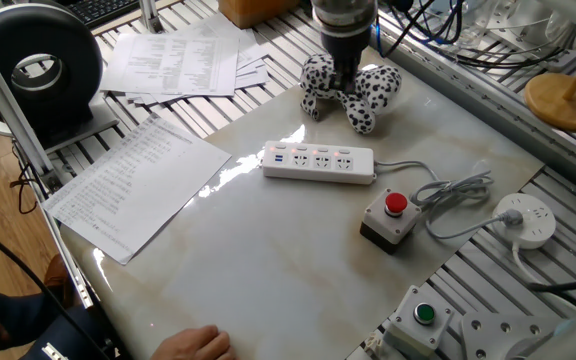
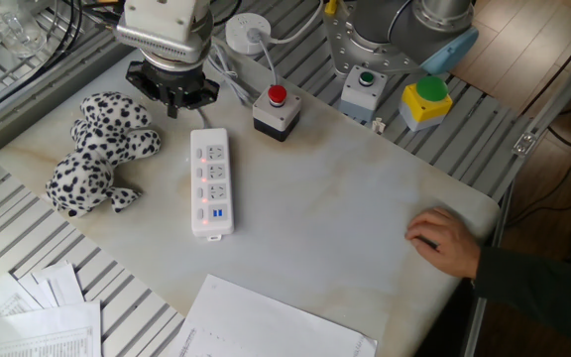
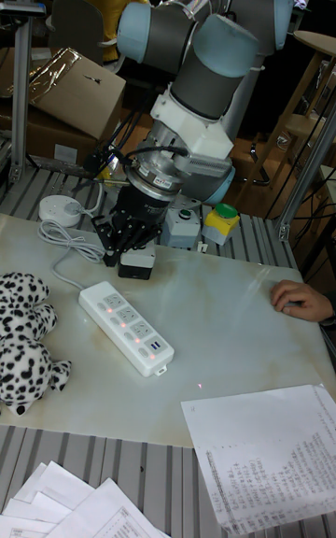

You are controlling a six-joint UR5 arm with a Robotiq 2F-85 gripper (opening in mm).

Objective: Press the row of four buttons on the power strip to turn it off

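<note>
The white power strip (image 1: 318,162) (image 2: 210,181) (image 3: 126,325) lies flat on the pale table, its cord running off toward the round socket. The four buttons (image 2: 203,171) (image 3: 123,321) (image 1: 320,151) form a line along one long edge, and reddish marks glow on them. My gripper (image 2: 174,99) (image 1: 345,84) (image 3: 126,244) hangs above the table just beyond the strip's cord end, between the spotted plush toy and the red button box. It touches nothing. Its dark fingertips are too indistinct to show a gap.
A spotted plush toy (image 2: 92,149) (image 1: 353,90) lies beside the strip. A red button box (image 2: 276,109) (image 1: 393,215), a green button box (image 2: 367,84) and a round white socket (image 1: 526,220) stand past the cord end. A person's hand (image 2: 444,238) rests at the table edge near papers (image 1: 138,185).
</note>
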